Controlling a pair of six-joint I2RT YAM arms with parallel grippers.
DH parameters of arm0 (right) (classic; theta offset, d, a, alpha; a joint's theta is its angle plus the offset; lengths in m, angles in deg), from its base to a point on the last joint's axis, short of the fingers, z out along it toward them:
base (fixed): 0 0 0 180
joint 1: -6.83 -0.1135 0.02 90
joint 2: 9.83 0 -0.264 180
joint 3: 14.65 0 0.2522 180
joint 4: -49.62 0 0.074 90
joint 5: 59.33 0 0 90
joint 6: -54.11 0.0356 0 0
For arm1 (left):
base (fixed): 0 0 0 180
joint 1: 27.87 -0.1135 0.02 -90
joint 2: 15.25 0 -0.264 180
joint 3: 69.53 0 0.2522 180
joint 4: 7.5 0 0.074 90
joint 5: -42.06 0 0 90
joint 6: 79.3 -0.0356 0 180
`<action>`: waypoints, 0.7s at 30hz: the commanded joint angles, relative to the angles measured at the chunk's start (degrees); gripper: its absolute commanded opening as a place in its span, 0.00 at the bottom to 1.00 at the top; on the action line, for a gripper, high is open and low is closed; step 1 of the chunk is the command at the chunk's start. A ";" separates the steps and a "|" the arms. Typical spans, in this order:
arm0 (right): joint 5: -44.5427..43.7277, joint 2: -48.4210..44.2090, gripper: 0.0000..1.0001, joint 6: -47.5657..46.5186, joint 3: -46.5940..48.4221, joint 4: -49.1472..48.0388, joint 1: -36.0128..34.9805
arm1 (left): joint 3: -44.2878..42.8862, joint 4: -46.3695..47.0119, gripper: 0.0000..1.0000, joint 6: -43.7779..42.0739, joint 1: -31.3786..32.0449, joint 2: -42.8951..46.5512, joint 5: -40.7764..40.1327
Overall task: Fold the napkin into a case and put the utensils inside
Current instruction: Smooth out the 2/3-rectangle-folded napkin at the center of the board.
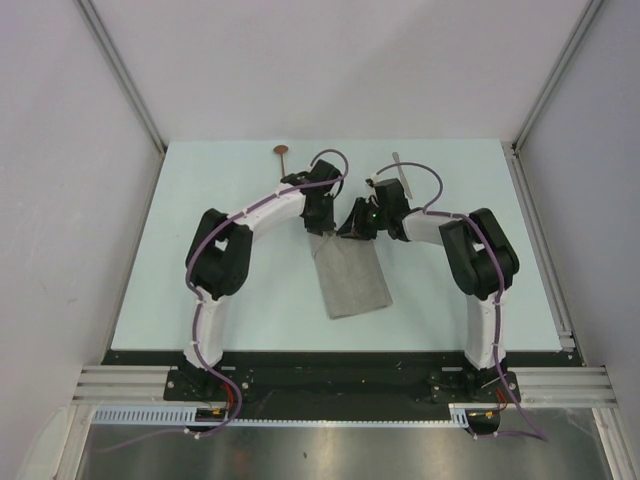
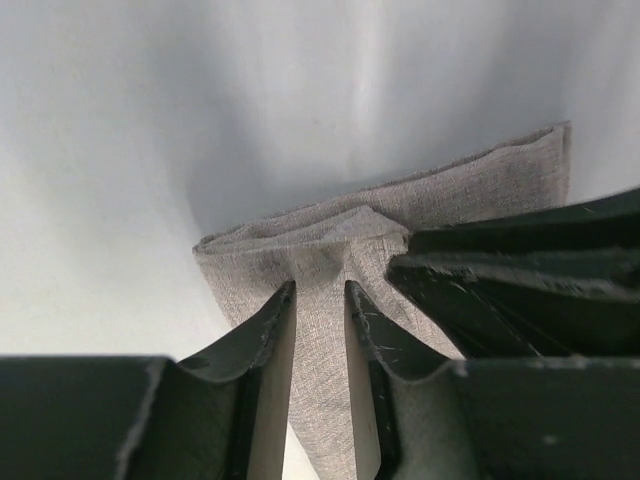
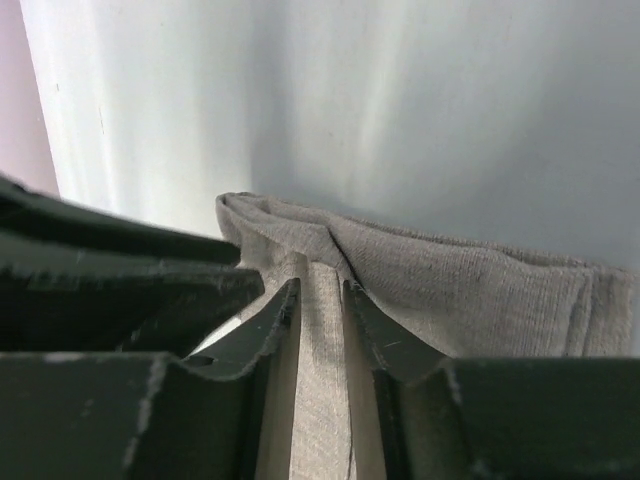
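Note:
The grey-beige napkin (image 1: 352, 280) lies folded into a long strip in the middle of the table, slanting toward the near edge. Both grippers meet at its far end. In the top view my left gripper (image 1: 321, 224) and right gripper (image 1: 358, 230) stand side by side there. The left wrist view shows the left gripper (image 2: 320, 288) shut on a puckered ridge of napkin (image 2: 480, 185). The right gripper (image 3: 320, 285) is slightly open at a raised fold of napkin (image 3: 480, 290). The spoon (image 1: 282, 152) and the knife (image 1: 403, 176) lie on the table beyond the arms.
The pale table (image 1: 200, 260) has a dark front edge and white walls on three sides. A rail (image 1: 540, 240) runs along its right side. The spoon lies close behind the left wrist, the knife close behind the right wrist.

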State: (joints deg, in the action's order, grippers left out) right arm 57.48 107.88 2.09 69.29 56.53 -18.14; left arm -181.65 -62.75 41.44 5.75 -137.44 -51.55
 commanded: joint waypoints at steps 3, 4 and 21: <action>-1.59 -5.74 0.28 -2.91 -1.61 3.16 -0.52 | -1.39 3.61 0.27 3.01 -2.86 0.20 7.57; -1.23 -6.09 0.27 -2.65 -1.88 2.64 -0.86 | -1.30 3.79 0.27 3.18 -2.87 -0.24 7.75; 0.88 -1.78 0.10 -0.62 -7.16 -3.53 -3.15 | 1.60 10.21 0.21 5.65 -2.95 -4.46 11.88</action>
State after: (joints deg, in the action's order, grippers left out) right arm 59.62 105.60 2.74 61.86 53.40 -21.44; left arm -181.31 -55.93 45.75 2.52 -141.90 -41.24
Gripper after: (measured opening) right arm 0.102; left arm 0.212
